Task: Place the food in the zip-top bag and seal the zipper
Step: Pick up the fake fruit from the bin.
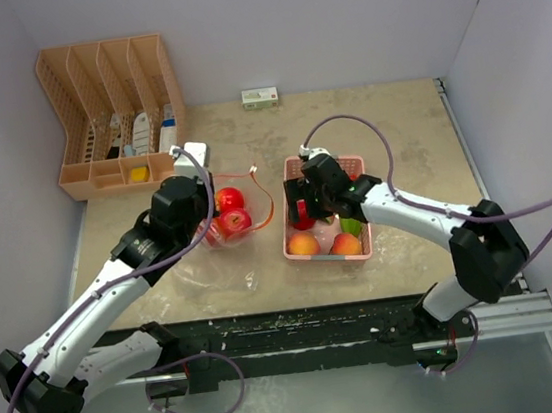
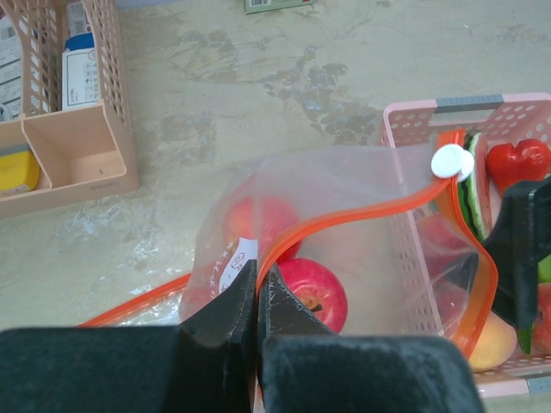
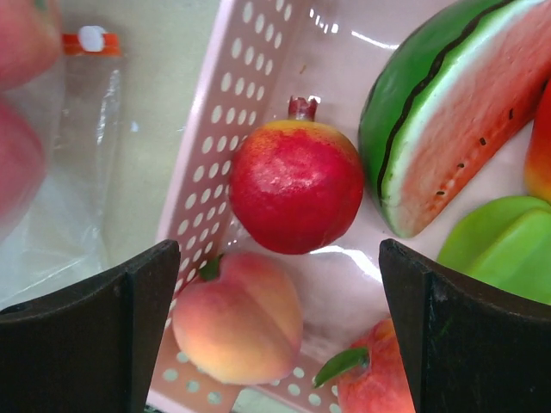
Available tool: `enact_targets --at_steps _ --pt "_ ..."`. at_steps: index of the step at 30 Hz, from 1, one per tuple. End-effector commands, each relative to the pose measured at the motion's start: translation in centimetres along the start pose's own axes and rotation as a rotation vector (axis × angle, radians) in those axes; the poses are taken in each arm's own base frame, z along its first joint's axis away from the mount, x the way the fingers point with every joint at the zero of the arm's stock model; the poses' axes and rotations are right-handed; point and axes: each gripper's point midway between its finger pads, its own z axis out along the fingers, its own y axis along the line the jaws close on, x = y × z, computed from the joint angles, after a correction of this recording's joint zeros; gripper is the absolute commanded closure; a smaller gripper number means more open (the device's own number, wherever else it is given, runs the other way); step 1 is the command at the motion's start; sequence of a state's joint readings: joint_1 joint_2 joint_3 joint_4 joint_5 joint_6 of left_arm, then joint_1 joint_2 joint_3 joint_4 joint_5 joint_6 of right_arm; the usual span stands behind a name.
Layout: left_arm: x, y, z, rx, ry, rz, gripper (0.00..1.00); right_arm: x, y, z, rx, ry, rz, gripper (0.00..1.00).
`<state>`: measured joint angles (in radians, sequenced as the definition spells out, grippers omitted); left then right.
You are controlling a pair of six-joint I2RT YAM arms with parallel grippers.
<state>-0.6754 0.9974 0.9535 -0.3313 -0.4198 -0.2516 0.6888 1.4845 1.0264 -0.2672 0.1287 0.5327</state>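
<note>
Left gripper [image 2: 258,288]: jaws closed on the orange zipper rim of the bag [image 2: 344,198], which holds three red fruits. Right gripper [image 3: 279,249]: jaws open and empty over a red fruit [image 3: 295,176] in the basket [image 3: 232,112], beside a peach [image 3: 237,318], a watermelon slice [image 3: 456,112] and a green piece [image 3: 499,249]. Risks: the thin rim slips from the pinch and the mouth collapses, or the glossy round fruit squirts out of the closing jaws. Obscured: the bag's near part sits behind the left fingers, so its contents may exceed three pieces.
</note>
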Motion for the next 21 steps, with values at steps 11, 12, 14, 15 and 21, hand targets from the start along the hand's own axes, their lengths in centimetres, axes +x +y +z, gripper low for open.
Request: enact_targets --at_steps 11,12,14,15,21 --pt "-2.1 0.3 -1.3 0.006 -0.065 -0.034 1.0 -0.7 -0.2 4.4 0.05 -0.043 0.02 0.05" --pt "-2.2 0.4 -1.3 0.005 -0.066 -0.035 1.0 -0.5 -0.3 4.7 0.058 -0.039 0.02 0.07" --pt "-2.2 0.4 -1.5 0.006 -0.068 -0.036 1.0 0.0 -0.7 5.4 0.075 -0.029 0.022 0.11" --pt "-2.3 0.4 -1.6 0.006 -0.071 -0.037 1.0 0.3 -0.9 5.9 0.086 -0.021 0.024 0.12" --pt "-2.6 0.6 -2.1 0.01 -0.082 -0.042 1.0 0.9 -2.0 7.3 0.142 -0.031 0.037 0.17"
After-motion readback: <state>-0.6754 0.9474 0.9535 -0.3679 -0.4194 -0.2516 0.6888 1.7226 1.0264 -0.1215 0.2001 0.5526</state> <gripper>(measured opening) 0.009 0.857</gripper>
